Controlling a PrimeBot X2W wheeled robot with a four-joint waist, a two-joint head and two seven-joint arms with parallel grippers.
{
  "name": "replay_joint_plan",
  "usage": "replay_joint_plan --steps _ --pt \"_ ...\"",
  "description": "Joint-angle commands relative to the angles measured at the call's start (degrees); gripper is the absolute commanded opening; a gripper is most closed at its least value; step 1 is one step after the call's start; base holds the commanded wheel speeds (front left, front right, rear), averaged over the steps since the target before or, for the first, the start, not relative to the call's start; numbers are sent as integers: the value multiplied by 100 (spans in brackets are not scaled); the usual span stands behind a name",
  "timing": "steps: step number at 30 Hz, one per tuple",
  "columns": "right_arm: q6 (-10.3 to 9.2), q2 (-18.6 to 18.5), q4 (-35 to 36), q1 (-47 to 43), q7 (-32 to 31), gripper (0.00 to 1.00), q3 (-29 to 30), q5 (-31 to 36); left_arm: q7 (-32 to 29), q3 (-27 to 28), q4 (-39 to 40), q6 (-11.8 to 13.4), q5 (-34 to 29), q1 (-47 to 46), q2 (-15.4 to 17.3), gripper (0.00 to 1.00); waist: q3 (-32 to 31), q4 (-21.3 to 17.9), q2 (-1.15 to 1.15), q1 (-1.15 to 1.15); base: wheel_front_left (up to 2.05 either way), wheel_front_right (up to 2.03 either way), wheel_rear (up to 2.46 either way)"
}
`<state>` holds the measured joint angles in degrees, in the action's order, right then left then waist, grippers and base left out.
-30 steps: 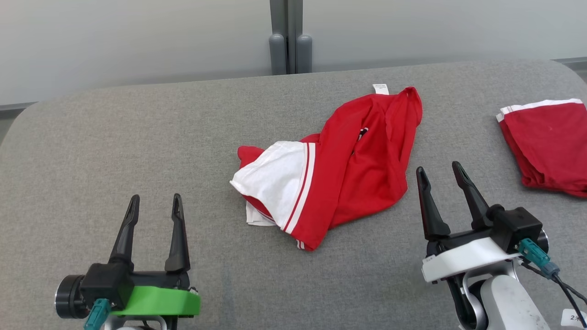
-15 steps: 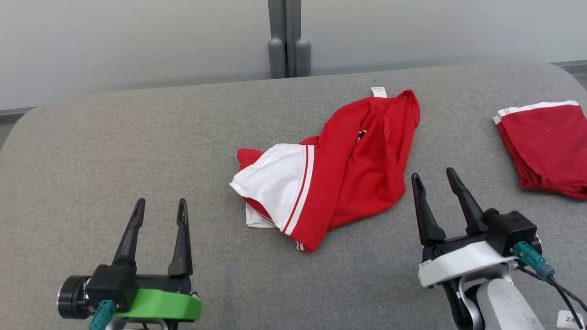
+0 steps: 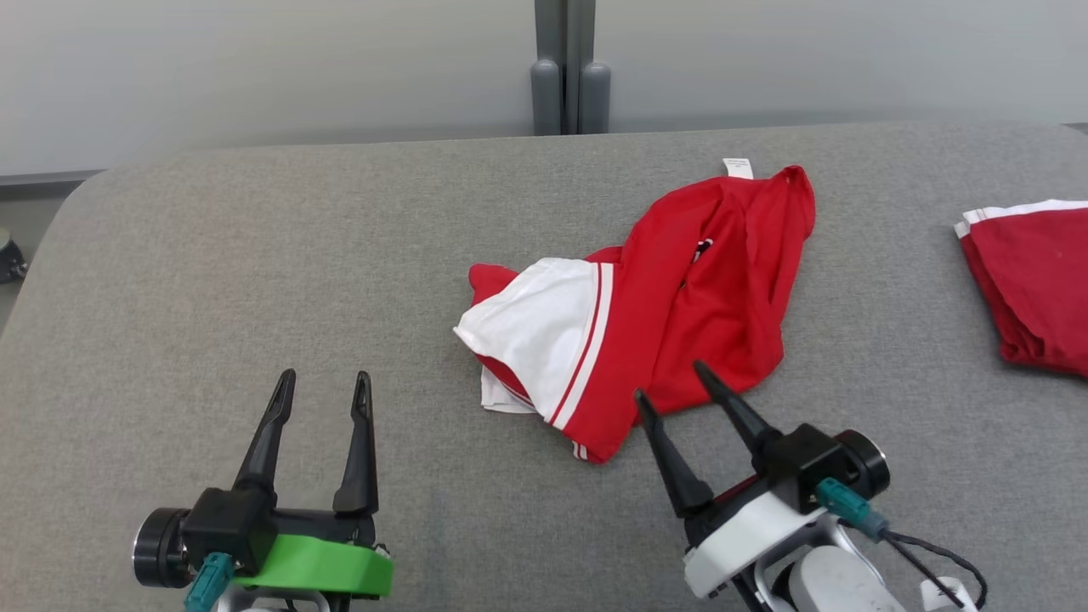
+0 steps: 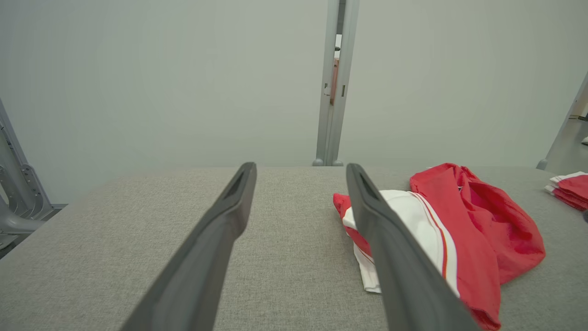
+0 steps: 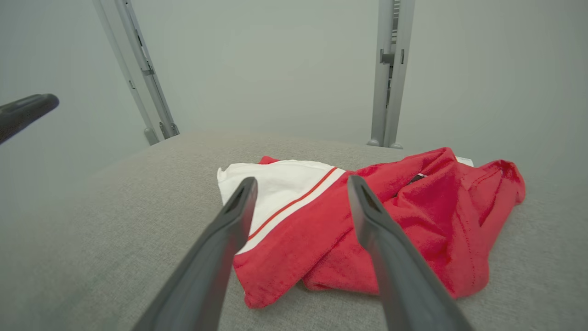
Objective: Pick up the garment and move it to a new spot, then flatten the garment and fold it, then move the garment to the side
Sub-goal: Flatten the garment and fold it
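Observation:
The garment (image 3: 671,297) is a crumpled red piece with a white panel and red-white stripes, lying bunched near the middle of the grey table (image 3: 255,280); it also lies ahead in the right wrist view (image 5: 367,220) and to the right in the left wrist view (image 4: 459,230). My right gripper (image 3: 673,379) stands open just at the garment's near edge, fingertips over the red cloth's lower hem, nothing between them. My left gripper (image 3: 325,379) is open over bare table, well to the garment's left.
A second red garment with a white band (image 3: 1033,285), folded, lies at the table's right edge, also in the left wrist view (image 4: 569,188). A grey post (image 3: 565,85) stands behind the table's far edge against a pale wall.
My right gripper has swung left and toward the garment's near edge, tilting left. The head camera has shifted, sliding the whole scene rightward. The left gripper stays about where it was.

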<state>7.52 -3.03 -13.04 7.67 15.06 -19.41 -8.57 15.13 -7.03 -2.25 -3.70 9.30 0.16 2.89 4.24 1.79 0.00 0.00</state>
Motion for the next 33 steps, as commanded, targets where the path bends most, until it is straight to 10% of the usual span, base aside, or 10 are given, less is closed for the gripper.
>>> replay_joint_plan --steps 1,22,23,24,33 --pt "-8 -55 -123 111 16 100 -174 122 1 -12 -25 29 28 -127 5 100 143 199 0 0 0 0 0" --pt "-8 -51 -1948 780 16 100 -37 1185 1 -478 -148 60 467 -379 5 100 574 1334 0 0 0 0 0" --pt "-8 -43 -1989 787 16 96 -3 1208 1 -494 -141 66 471 -382 5 100 574 1351 0 0 0 0 0" --pt "-8 -41 -2021 803 15 0 49 1250 1 -516 -132 76 474 -388 5 100 570 1366 0 0 0 0 0" --pt "-8 -6 -1469 805 16 0 308 1032 1 -526 -137 86 561 -284 5 100 432 1312 0 0 0 0 0"
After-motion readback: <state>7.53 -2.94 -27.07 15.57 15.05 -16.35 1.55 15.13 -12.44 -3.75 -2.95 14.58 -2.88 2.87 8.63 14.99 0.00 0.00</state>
